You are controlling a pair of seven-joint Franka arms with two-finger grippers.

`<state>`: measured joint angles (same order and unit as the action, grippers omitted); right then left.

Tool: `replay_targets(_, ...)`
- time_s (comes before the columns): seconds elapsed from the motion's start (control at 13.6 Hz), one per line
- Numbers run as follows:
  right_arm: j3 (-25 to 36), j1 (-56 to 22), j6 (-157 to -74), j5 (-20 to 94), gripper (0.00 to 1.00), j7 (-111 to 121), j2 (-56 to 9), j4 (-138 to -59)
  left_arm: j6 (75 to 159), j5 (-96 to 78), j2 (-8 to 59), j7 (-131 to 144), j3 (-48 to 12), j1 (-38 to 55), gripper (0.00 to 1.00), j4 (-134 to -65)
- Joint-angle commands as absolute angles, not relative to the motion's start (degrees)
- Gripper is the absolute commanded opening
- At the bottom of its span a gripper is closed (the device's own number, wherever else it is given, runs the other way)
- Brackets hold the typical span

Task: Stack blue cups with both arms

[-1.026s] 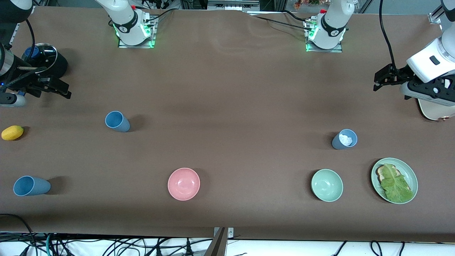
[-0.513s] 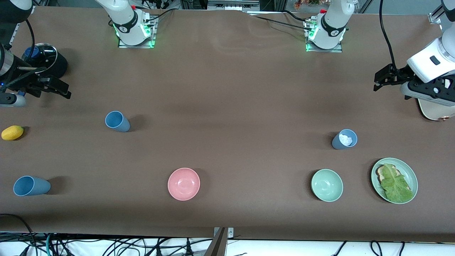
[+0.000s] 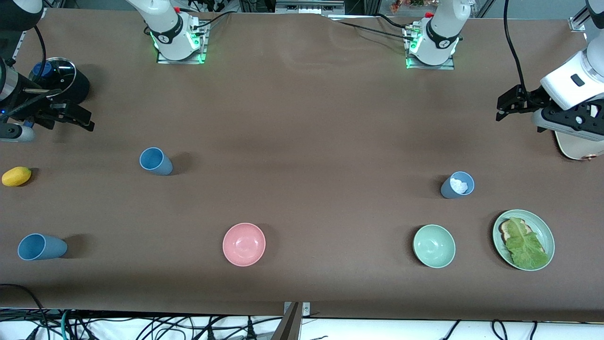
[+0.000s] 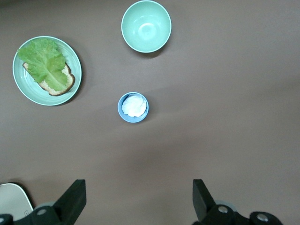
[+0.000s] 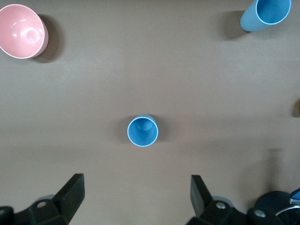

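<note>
Three blue cups stand apart on the brown table. One blue cup (image 3: 155, 161) is toward the right arm's end and shows in the right wrist view (image 5: 142, 131). A second blue cup (image 3: 41, 247) stands upright nearer the front camera (image 5: 265, 14). A greyer blue cup (image 3: 457, 184) with something white inside stands toward the left arm's end (image 4: 133, 107). My right gripper (image 3: 85, 120) is open and empty above the table (image 5: 136, 197). My left gripper (image 3: 501, 107) is open and empty, up over the table (image 4: 138, 199).
A pink bowl (image 3: 244, 244), a green bowl (image 3: 434, 246) and a green plate (image 3: 542, 226) with bread and lettuce sit along the near side. A yellow lemon (image 3: 16, 176) and a black lidded pot (image 3: 59, 82) are at the right arm's end. A pale board (image 3: 578, 146) lies under the left arm.
</note>
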<state>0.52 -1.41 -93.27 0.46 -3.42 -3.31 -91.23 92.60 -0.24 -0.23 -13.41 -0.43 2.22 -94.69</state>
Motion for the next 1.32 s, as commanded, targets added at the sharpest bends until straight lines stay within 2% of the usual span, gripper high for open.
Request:
replay_targets(0.0, 0.0, -0.7, -92.8, 0.3, 1.00, -3.5, -3.1, -91.3, 92.5, -0.4, 0.4, -12.9, -0.1, 2.4, 1.00, -94.2)
replay_targets(0.59, 0.0, -0.7, -92.8, 0.3, 1.00, -3.6, -3.1, -91.3, 93.1, -0.1, 6.8, -14.0, 0.3, 1.1, 1.00, -93.2)
replay_targets(0.95, 0.0, -0.7, -92.8, 0.3, 1.00, -4.0, -3.1, -91.3, 107.0, -0.8, 16.1, -14.5, 0.1, -2.9, 1.00, -94.1)
replay_targets(1.17, 0.0, -0.7, -92.8, 0.3, 1.00, -4.0, -3.1, -91.3, 108.1, -0.9, 20.9, -14.7, 0.0, -3.3, 1.00, -94.7)
replay_targets(1.25, 0.0, -0.7, -92.8, 0.3, 1.00, -4.0, -3.1, -91.3, 108.9, -1.4, 21.0, -14.9, -0.2, -3.1, 1.00, -97.1)
